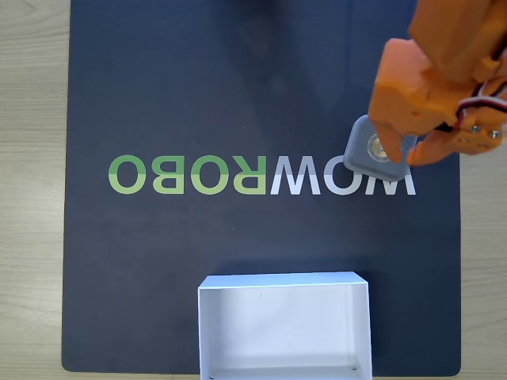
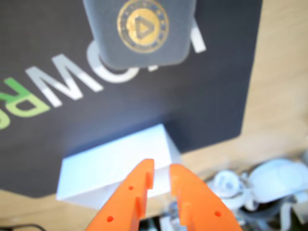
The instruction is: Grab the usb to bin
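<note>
A dark mat (image 1: 158, 95) printed with "WOWROBO" lettering (image 1: 261, 175) covers a pale wooden table (image 1: 32, 198), with the bin (image 1: 285, 294), a white open-top box, sitting at the mat's near edge in the fixed view. The orange arm (image 1: 444, 55) reaches in from the upper right, its gripper (image 1: 400, 150) over the usb (image 1: 366, 146), a small grey block lying gold emblem up on the lettering, well apart from the bin. In the wrist view the usb (image 2: 142, 31) lies at the top of the frame, ahead of the fingertips (image 2: 139, 185), which stand only narrowly parted with nothing visibly between them. The gripper appears to hold nothing yet. A clean grab likely calls for wider jaws that straddle the block's flat sides before closing, so it is not nudged away.
</note>
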